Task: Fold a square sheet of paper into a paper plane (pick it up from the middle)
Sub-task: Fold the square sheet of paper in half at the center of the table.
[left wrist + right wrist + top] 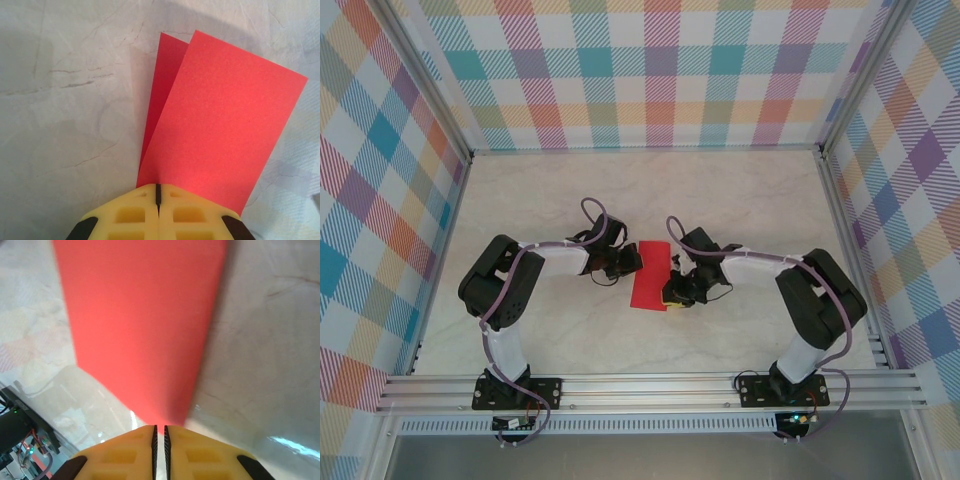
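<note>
Sheet (648, 290) was mid-table (740, 190), between the two arms, and already doubled into a narrow rectangle. No nose or wings yet, so early in the fold seq imo. L gripper (636, 262) was clamped on the sheet's left long edge. In the L wrist cam the yellow jaws (157, 192) met on the red (220, 130) with no gap. R gripper (672, 290) was pinched on the opposite edge nearer the bases, and the R wrist cam showed the jaws (160, 432) nearly together with the paper (145, 325) running out from between them. A grip on each side prob. made sense: one arm anchors while the other pulls or creases, and thin paper slides otherwise. The L wrist cam showed 2 layers fanned apart, the lower corner peeking out left of the top one, so the halves weren't aligned and the crease looked soft. Couldn't tell if the sheet lay flat on the table or hung just above it. Risk: a skewed first fold carries into every later one. Next move likely needs the edges squared before pressing the crease.
</note>
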You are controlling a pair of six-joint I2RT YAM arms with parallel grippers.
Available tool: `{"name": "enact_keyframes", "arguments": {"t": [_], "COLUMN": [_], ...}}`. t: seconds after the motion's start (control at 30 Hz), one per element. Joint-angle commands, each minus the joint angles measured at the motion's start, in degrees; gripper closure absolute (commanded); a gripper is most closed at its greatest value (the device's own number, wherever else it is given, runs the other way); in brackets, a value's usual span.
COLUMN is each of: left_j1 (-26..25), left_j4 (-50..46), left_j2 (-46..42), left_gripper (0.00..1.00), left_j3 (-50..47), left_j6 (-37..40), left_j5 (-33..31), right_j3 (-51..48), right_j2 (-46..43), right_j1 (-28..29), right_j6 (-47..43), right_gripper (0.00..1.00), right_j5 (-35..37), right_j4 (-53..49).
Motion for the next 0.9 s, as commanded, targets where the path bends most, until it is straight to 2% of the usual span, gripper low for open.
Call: {"name": "enact_keyframes", "arguments": {"t": [0.0, 0.2, 0.4, 0.87], "left_j1": [-0.73, -0.73, -0.73, -0.73], "left_j4": [-3.38, -3.24, -4.61, -5.56], "left_j2": [3.41, 3.52, 3.34, 3.34], "left_gripper": [0.98, 0.98, 0.98, 0.98], "left_j3": [-0.86, -0.73, -0.44, -1.00], "left_j6": [0.40, 0.70, 1.90, 1.87], "left_j5": [-1.87, -1.33, -1.92, -2.89], "right_j3": [2.81, 12.20, 18.24, 13.68], "right_j2": [-1.77, 3.12, 10.52, 15.56], "right_j1": [0.22, -0.27, -2.58, -5.95], "right_j6": [-0.91, 0.05, -0.12, 0.45], "right_gripper": [0.86, 0.85, 0.86, 0.86], "right_j5": [2.83, 9.36, 10.11, 9.06], "right_j4": [-1.69, -1.09, 0.63, 5.62]}}
